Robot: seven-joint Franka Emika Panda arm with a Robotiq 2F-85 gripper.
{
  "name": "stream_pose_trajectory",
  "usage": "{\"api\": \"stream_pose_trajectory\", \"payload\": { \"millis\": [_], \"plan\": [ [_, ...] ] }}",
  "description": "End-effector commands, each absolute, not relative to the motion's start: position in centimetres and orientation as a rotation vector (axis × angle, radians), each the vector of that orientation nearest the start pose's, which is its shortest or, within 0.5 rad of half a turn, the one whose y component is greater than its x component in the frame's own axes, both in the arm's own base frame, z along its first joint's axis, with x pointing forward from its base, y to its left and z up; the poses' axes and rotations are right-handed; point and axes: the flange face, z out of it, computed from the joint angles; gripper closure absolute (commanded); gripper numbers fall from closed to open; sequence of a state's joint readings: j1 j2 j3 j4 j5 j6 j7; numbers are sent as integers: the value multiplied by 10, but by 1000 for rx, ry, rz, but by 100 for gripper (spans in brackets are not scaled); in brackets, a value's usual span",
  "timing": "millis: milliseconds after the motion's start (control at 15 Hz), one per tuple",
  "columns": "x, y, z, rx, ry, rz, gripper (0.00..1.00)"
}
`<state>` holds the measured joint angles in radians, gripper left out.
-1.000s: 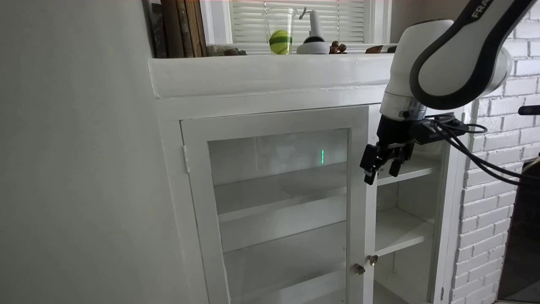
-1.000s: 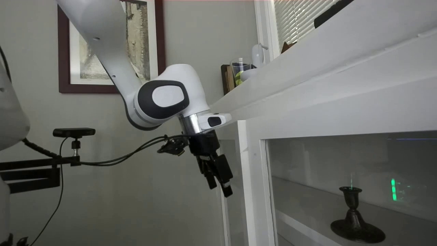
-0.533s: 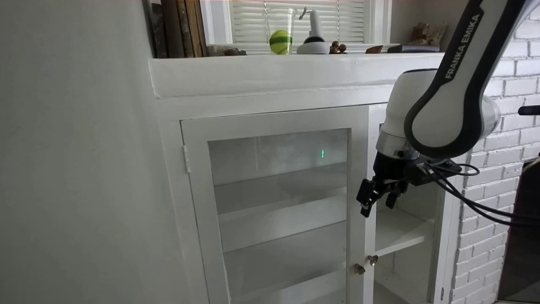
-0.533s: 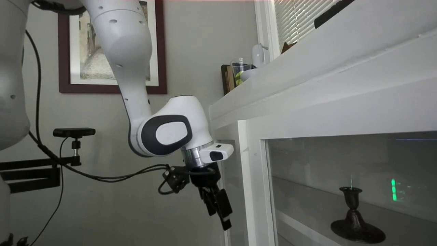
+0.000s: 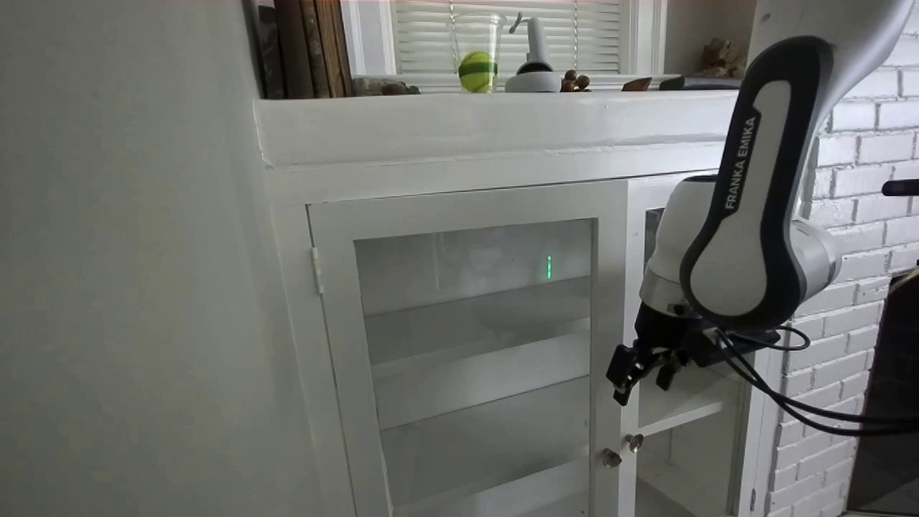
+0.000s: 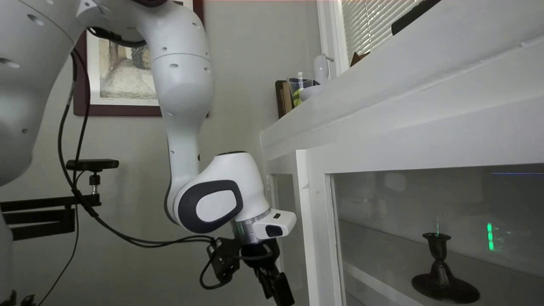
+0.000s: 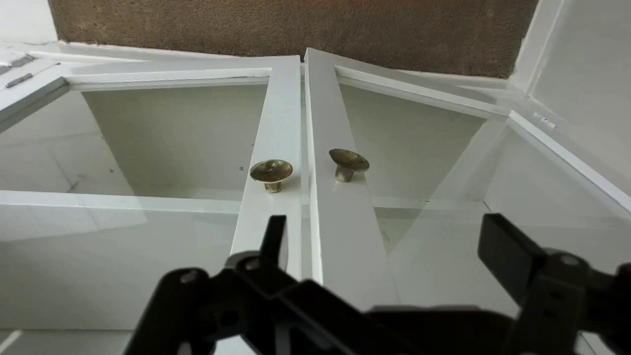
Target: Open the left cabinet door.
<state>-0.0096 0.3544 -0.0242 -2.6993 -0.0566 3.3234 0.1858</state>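
Wrist view: the knob (image 7: 348, 161) on the left cabinet door (image 7: 429, 167) lies just right of centre, beyond the empty, wide-spread pincer (image 7: 387, 241).

The left cabinet door (image 5: 608, 330) is white, pincer (image 5: 642, 388) black, ball (image 5: 477, 71) lime (banded dark green).
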Motion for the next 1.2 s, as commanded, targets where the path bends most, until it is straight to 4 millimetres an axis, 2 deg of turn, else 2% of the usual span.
{"api": "stream_pose_trajectory", "payload": {
  "millis": [0,600,1133],
  "plan": [
    [424,-6,116,-3083,270,-426,0],
    [434,-3,69,-3084,275,-374,0],
    [434,-10,45,-3106,301,-391,0]
  ]
}}
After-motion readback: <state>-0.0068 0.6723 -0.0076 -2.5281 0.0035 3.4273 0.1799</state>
